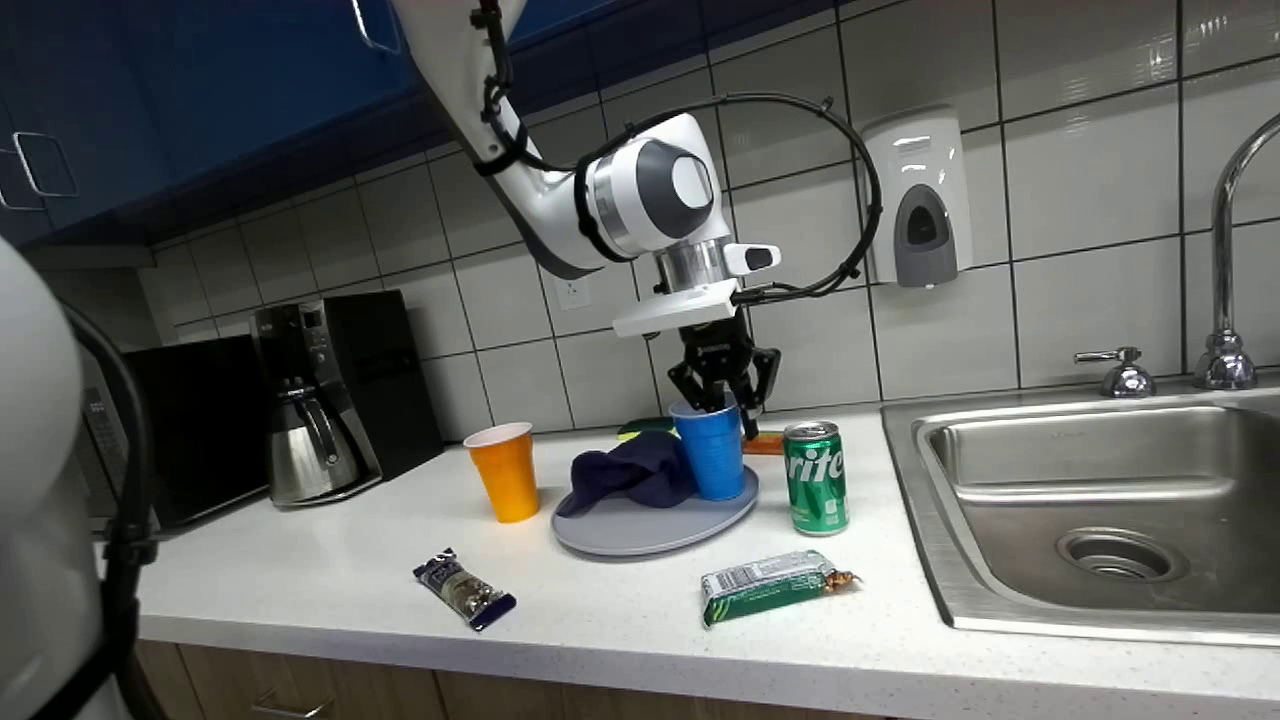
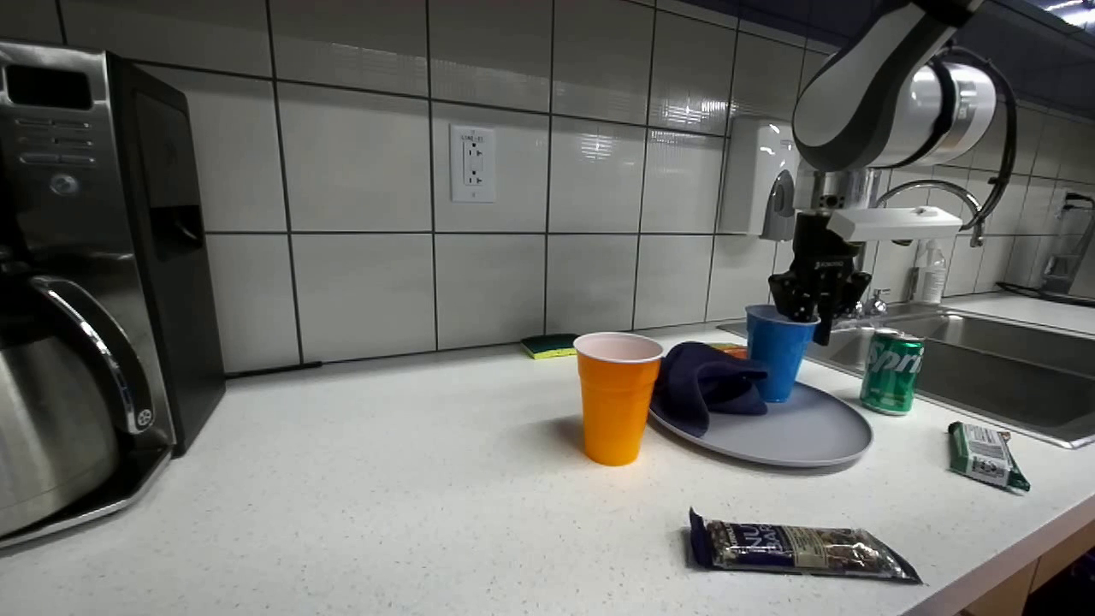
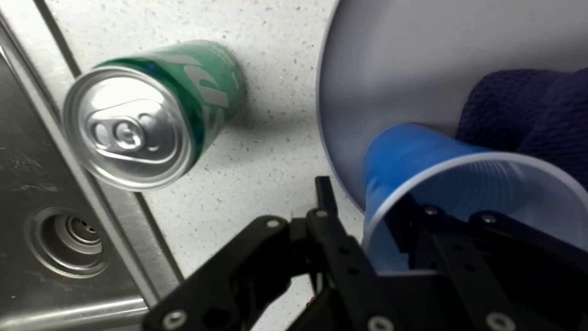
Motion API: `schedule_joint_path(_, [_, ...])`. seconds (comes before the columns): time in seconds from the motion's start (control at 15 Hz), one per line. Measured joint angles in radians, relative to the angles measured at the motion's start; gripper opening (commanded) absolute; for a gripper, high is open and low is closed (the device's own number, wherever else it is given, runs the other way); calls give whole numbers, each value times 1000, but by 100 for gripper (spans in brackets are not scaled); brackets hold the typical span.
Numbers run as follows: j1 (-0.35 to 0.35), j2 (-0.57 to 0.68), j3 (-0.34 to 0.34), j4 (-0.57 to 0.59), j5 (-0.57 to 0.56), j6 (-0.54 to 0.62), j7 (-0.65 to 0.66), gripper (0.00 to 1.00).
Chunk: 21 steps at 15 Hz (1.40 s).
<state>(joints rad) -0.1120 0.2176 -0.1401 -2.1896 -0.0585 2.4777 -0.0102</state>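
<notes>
A blue cup [image 1: 712,458] stands on a grey plate [image 1: 640,537], beside a crumpled dark navy cloth [image 1: 628,470]; both exterior views show this. My gripper [image 1: 735,412] points down at the cup's rim. In the wrist view the gripper [image 3: 363,195] is open, with one finger inside the blue cup [image 3: 399,149] and one outside it. The cup's wall lies between the fingers, with gaps visible. The inner fingertip is partly hidden in the cup's shadow. A green Sprite can [image 3: 131,131] stands just off the plate, near the outer finger.
An orange cup [image 2: 618,411] stands beside the plate. A nut bar [image 2: 796,547] and a green-wrapped bar [image 1: 765,587] lie toward the front edge. A sponge [image 2: 550,346] lies by the tiled wall. A sink [image 1: 920,520] and a coffee maker [image 1: 345,390] flank the counter.
</notes>
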Motion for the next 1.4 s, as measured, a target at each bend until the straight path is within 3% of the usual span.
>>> schedule_joint_path(1.4, [-16, -24, 12, 26, 111, 2, -72, 1])
